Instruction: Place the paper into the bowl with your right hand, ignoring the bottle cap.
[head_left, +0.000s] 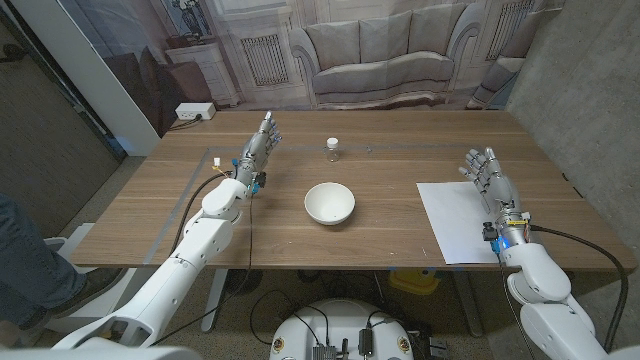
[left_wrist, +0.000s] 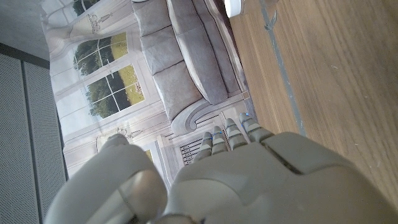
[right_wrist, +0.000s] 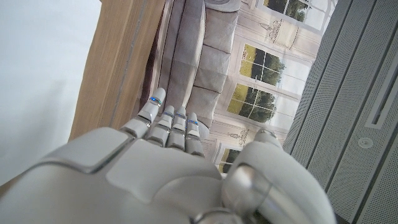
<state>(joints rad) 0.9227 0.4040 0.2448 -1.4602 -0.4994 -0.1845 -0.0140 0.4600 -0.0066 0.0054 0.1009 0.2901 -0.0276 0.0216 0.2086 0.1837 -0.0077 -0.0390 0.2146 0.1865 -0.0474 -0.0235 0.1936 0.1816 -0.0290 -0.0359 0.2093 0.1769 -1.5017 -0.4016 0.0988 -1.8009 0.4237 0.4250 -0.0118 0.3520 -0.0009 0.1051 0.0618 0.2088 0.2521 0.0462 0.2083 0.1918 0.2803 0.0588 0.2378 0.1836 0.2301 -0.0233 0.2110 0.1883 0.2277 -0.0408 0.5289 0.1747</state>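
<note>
both arms are entering from the near edge of the wooden table (head_left: 380, 250), and the white bowl (head_left: 329, 202) at the table's middle is serving as the landmark. right of the bowl, toward the near edge, the white sheet of paper (head_left: 452, 222) is lying flat, well apart from the bowl. the right hand (head_left: 492, 180) is standing over the paper's right margin, on the side away from the bowl, with fingers extended and nothing between them; whether it is touching the sheet cannot be told. the right wrist view is showing the same released fingers (right_wrist: 168, 121) reaching along the paper's edge. the left hand (head_left: 260, 148) is waiting left of the bowl and a little beyond it, fingers apart and holding nothing. beyond the bowl, the small bottle cap (head_left: 333, 146) is sitting alone, to be ignored. judging by this, the task is sitting at its first step, the grasp not yet made. the next move is calling for the right hand to pinch or gather the thin flat sheet, likely crumpling it, before carrying it leftward over the bowl.
</note>
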